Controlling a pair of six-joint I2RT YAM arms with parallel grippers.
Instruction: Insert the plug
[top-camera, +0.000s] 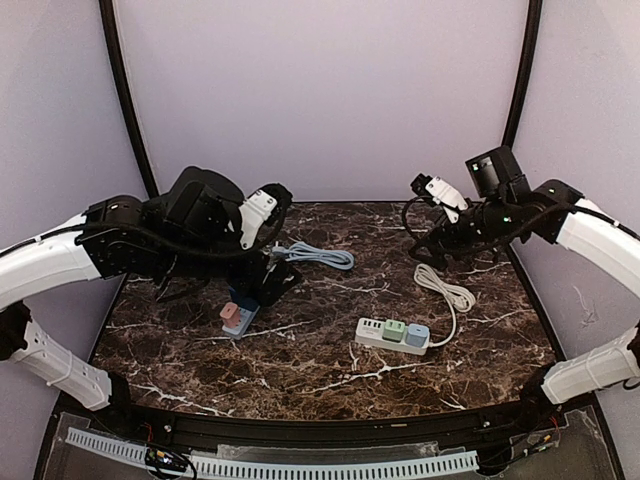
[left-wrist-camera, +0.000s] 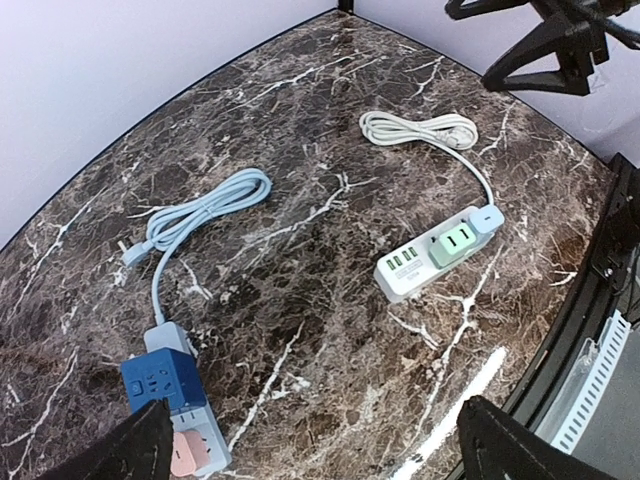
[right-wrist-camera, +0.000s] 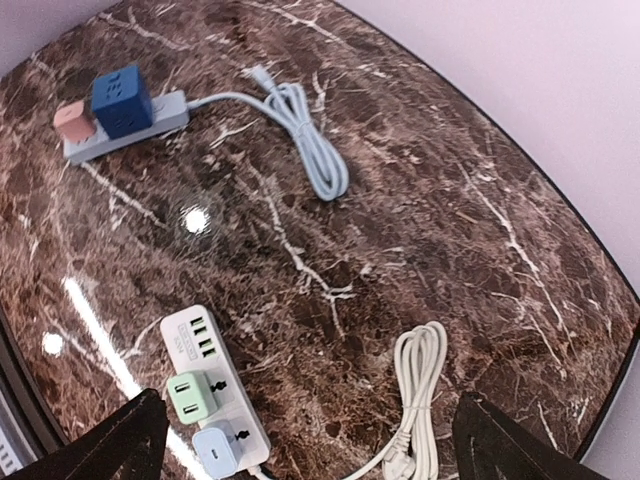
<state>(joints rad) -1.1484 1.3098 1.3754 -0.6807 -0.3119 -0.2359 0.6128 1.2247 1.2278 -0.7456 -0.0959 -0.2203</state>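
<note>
Left gripper (left-wrist-camera: 315, 410), right gripper (right-wrist-camera: 308, 400): both spread wide, holding nothing. Plug (left-wrist-camera: 128, 256) lies loose on marble table (left-wrist-camera: 300, 110), at end of coiled blue cord (left-wrist-camera: 215, 200). Likely light, rigid, slides easily. You pinch plug body across flat sides, never limp cord.

**Reporter:** What is the desk (top-camera: 330, 370) showing?
**Photographer:** Dark brown marble, with white veins running through it. A navy cube (right-wrist-camera: 122, 100) and a pink cube (right-wrist-camera: 74, 122) are sitting on a grey strip (right-wrist-camera: 165, 112), which is trailing a pale blue cord (top-camera: 322, 256).
**Reporter:** And the white strip (left-wrist-camera: 405, 275)?
**Photographer:** It is carrying a mint-green adapter (left-wrist-camera: 457, 243) and a light-blue adapter (left-wrist-camera: 487, 217), and trailing a cream-white cord (left-wrist-camera: 415, 128).
</note>
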